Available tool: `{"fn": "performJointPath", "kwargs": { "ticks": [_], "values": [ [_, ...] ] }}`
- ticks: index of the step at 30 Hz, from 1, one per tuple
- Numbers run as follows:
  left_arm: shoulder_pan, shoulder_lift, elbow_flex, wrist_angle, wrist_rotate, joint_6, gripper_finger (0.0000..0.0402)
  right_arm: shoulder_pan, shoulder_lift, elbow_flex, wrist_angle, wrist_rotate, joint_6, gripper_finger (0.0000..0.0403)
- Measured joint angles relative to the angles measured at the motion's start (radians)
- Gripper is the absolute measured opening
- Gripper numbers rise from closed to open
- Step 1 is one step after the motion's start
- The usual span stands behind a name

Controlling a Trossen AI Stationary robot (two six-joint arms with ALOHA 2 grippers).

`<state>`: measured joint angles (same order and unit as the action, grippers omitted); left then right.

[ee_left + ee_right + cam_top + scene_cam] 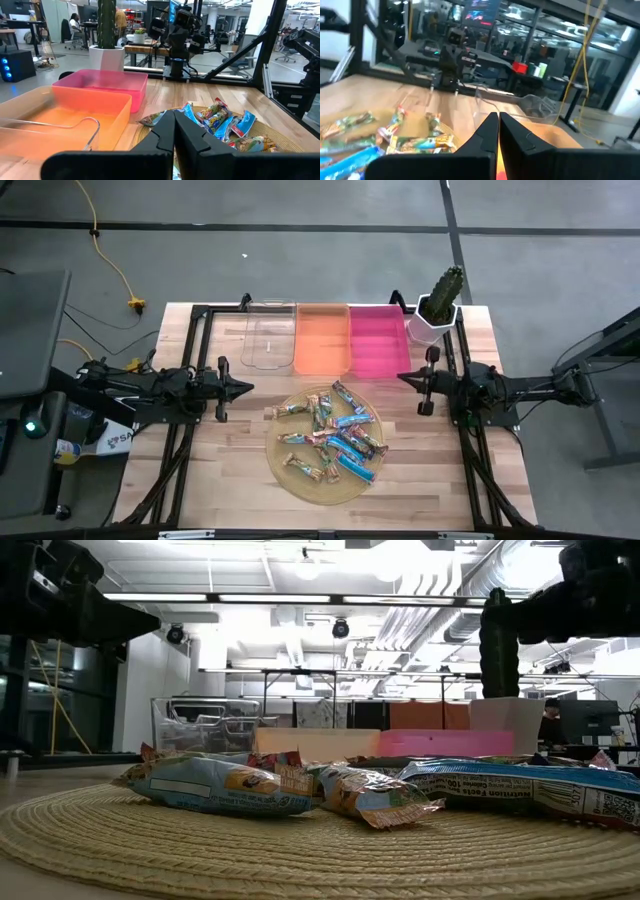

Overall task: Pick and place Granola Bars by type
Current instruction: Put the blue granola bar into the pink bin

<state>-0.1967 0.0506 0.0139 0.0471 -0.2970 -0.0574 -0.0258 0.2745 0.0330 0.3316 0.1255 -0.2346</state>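
Note:
Several foil-wrapped granola bars (335, 435), tan, blue and dark, lie piled on a round woven mat (300, 485) at the table's near middle; the low view shows the granola bars (220, 787) close up. My left gripper (248, 388) hovers left of the mat, shut, fingertips together (174, 116). My right gripper (402, 378) hovers right of the mat near the pink bin, shut (498, 117). Neither touches a bar.
Three bins stand in a row at the far edge: clear (269, 335), orange (322, 338), pink (378, 340). A potted cactus (440, 305) stands at the far right corner. Black frame rails (190, 360) run along both table sides. Bare wood surrounds the mat.

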Motion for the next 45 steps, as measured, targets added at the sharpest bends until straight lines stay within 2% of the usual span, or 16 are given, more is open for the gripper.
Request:
{"fn": "performJointPath", "kwargs": {
  "ticks": [5,13,19,22,26,30,42,45],
  "values": [
    [0.0,0.0,0.0,0.0,0.0,0.0,0.0001,0.0,0.0,0.0,0.058,0.104,0.073,0.0],
    [0.0,0.0,0.0,0.0,0.0,0.0,0.0001,0.0,0.0,0.0,0.176,0.183,0.208,0.0],
    [0.0,0.0,0.0,0.0,0.0,0.0,0.0001,0.0,0.0,0.0,0.285,0.201,0.204,0.0],
    [0.0,0.0,0.0,0.0,0.0,0.0,0.0001,0.0,0.001,0.031,0.272,0.228,0.211,0.0],
    [0.0,0.0,0.0,0.0,0.0,0.0,0.0001,0.0,0.011,0.149,0.111,0.244,0.185,0.0],
    [0.0,0.0,0.0,0.0,0.0,0.0,0.0001,0.0,0.073,0.32,-0.06,0.247,0.153,0.0],
    [0.0,0.0,0.0,0.0,0.0,0.0,0.0001,0.0,0.419,0.808,-0.334,0.25,0.077,0.0],
    [0.0,0.0,0.0,0.0,0.0,0.0,0.0001,0.0,0.516,0.923,-0.403,0.309,0.117,0.0]
  ]
}}
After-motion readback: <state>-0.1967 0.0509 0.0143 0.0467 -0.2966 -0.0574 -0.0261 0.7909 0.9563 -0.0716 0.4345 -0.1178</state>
